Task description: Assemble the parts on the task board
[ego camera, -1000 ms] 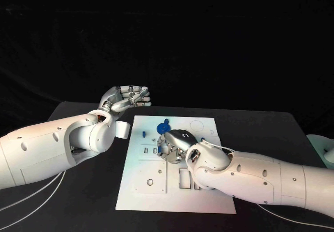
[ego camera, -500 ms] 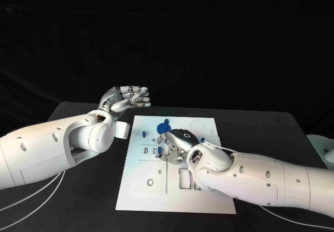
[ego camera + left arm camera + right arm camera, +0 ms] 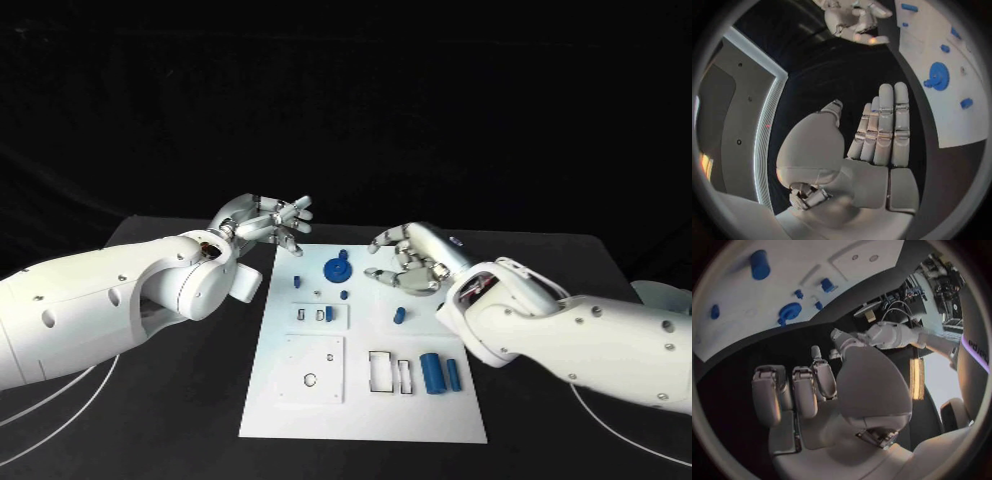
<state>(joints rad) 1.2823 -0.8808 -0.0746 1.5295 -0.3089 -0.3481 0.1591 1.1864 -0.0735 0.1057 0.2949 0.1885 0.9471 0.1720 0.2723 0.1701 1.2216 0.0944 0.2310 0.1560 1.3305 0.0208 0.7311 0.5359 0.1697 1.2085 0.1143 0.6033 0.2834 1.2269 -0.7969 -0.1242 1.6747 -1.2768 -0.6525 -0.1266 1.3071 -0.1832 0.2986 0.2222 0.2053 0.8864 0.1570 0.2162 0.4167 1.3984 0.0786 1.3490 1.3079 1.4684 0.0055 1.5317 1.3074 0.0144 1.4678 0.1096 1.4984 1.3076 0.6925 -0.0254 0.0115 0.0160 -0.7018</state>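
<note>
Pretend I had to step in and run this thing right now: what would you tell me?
Left hand: raised past the board's far left corner, fingers apart, holding nothing.
Right hand: raised over the board's far right part, fingers curled, holding nothing.
On the board: a blue gear near the far end, small blue pieces round it, and two blue cylinders lying side by side at the right edge.
Done: I cannot tell which parts are seated.
Left: the two cylinders look loose and probably need placing next; the right hand is nearer.

Black table (image 3: 577,280), white cables (image 3: 58,410).
</note>
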